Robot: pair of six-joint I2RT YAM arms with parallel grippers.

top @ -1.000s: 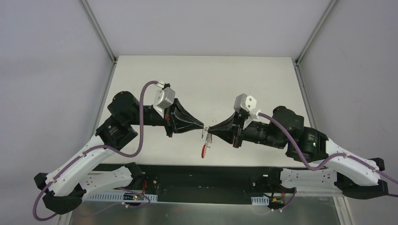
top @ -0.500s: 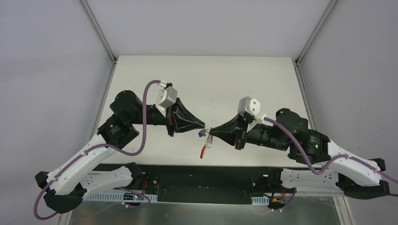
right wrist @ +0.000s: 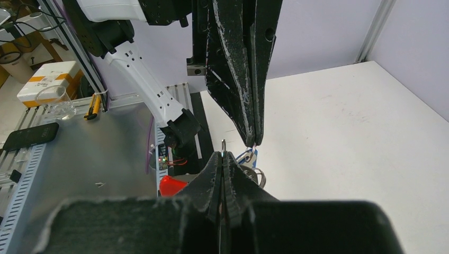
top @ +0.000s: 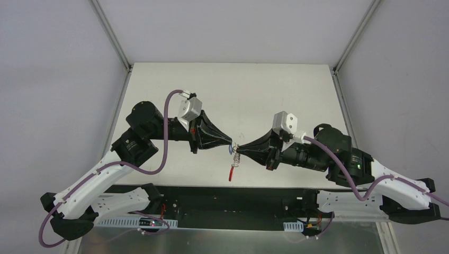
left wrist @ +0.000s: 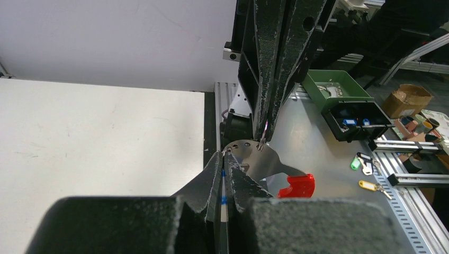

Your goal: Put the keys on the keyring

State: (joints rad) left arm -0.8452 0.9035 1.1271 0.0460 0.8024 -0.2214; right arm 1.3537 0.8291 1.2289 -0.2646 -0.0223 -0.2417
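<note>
- The left gripper [top: 231, 144] is staying clamped on the keys [top: 230, 150], with the blue tag [top: 230, 150] now swinging into sight between the tips.
- The right gripper [top: 237, 150] is pinching the keyring [top: 236, 159] and barely moving, the red strip [top: 232, 172] dangling beneath.
- Threading is looking underway, not finished.

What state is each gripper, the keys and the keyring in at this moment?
left gripper: jaws shut on the keys.
right gripper: jaws shut on the keyring.
keys: held in the air, right beside the keyring; threaded or not, cannot tell.
keyring: held in the air, red strip hanging down.
</note>
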